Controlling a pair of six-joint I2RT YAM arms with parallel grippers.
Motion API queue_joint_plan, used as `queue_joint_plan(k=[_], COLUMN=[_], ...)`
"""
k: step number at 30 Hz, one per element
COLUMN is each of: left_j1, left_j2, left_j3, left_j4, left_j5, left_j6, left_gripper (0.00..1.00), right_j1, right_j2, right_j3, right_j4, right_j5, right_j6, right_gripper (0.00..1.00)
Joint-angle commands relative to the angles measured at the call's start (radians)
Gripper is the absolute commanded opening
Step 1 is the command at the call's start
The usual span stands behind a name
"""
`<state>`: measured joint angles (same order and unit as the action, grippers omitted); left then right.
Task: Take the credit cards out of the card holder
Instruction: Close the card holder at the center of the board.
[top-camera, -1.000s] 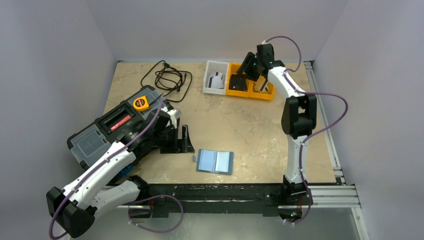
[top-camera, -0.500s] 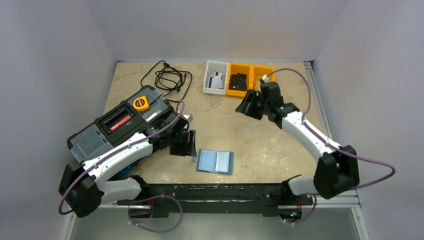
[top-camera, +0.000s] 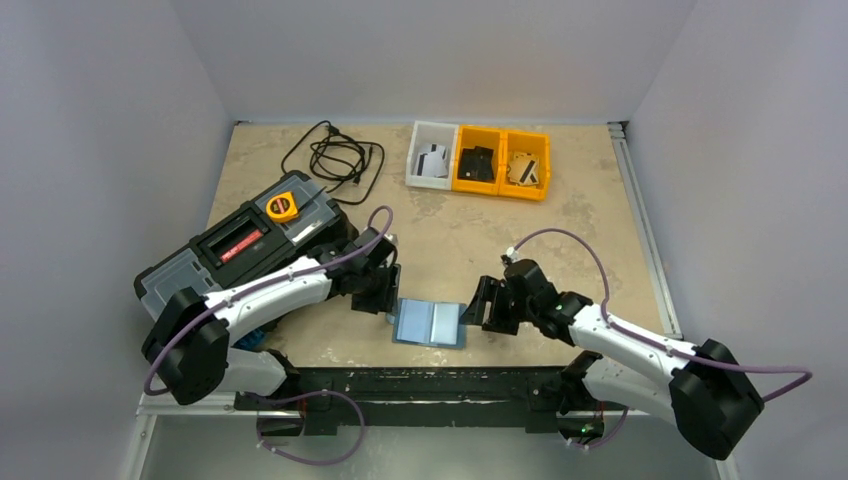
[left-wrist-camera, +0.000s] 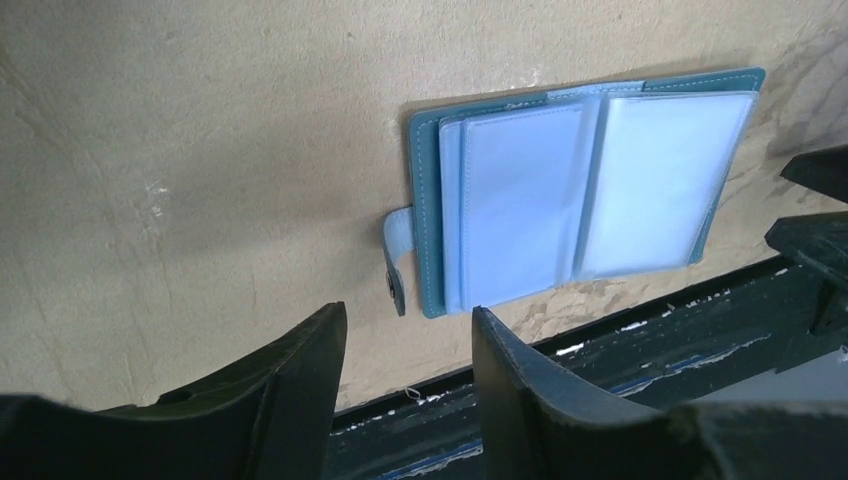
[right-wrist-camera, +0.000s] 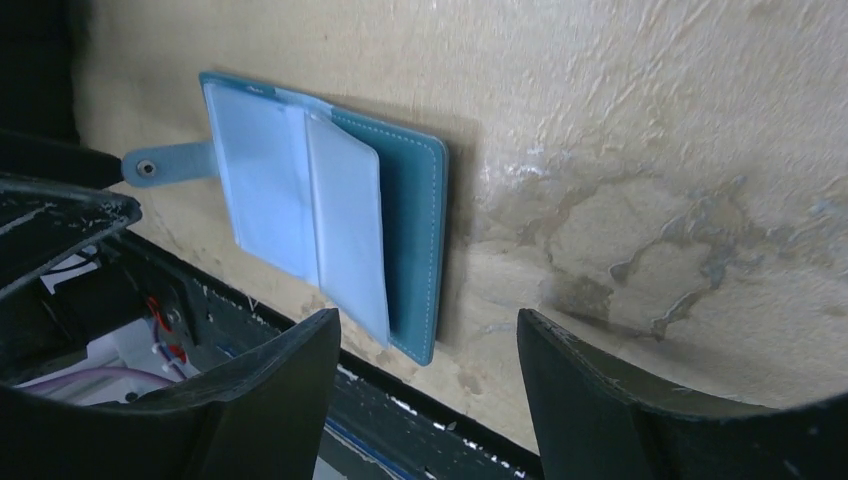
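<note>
The card holder (top-camera: 431, 323) lies open and flat near the table's front edge, teal outside and light blue inside. Its clear pockets (left-wrist-camera: 585, 195) show only pale blue, and its snap strap (left-wrist-camera: 397, 262) sticks out to the left. My left gripper (top-camera: 390, 292) (left-wrist-camera: 408, 315) is open just left of the strap, holding nothing. My right gripper (top-camera: 478, 306) (right-wrist-camera: 428, 318) is open at the holder's right edge (right-wrist-camera: 415, 230), also holding nothing. The credit cards lie in the back bins: pale cards (top-camera: 432, 160), black cards (top-camera: 478, 162) and tan cards (top-camera: 524, 168).
A large black toolbox (top-camera: 240, 250) with a yellow tape measure (top-camera: 282, 207) on it sits at the left. A coiled black cable (top-camera: 335, 155) lies at the back. The white bin (top-camera: 420, 180) and yellow bins (top-camera: 500, 190) line the back edge. A black rail (top-camera: 420, 380) runs along the front.
My right arm has swung from the back bins down to the holder's right side. My left gripper has moved down beside the holder's strap and its jaws have narrowed.
</note>
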<state>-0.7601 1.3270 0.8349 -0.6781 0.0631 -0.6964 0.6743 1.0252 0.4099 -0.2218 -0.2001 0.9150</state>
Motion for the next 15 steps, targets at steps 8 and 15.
queue_joint_plan(k=[8, 15], left_j1=[-0.017, -0.028], left_j2=[0.103, 0.163], left_j3=[-0.031, -0.042], left_j4=[0.094, 0.129], left_j5=[-0.060, -0.059], left_j6=[-0.030, -0.048], left_gripper=[0.32, 0.11], right_j1=[0.073, 0.088], right_j2=[0.001, 0.073], right_j3=[-0.063, -0.079], right_j4=[0.179, 0.256], right_j5=[-0.005, -0.017], right_j6=[0.121, 0.140], right_gripper=[0.69, 0.70])
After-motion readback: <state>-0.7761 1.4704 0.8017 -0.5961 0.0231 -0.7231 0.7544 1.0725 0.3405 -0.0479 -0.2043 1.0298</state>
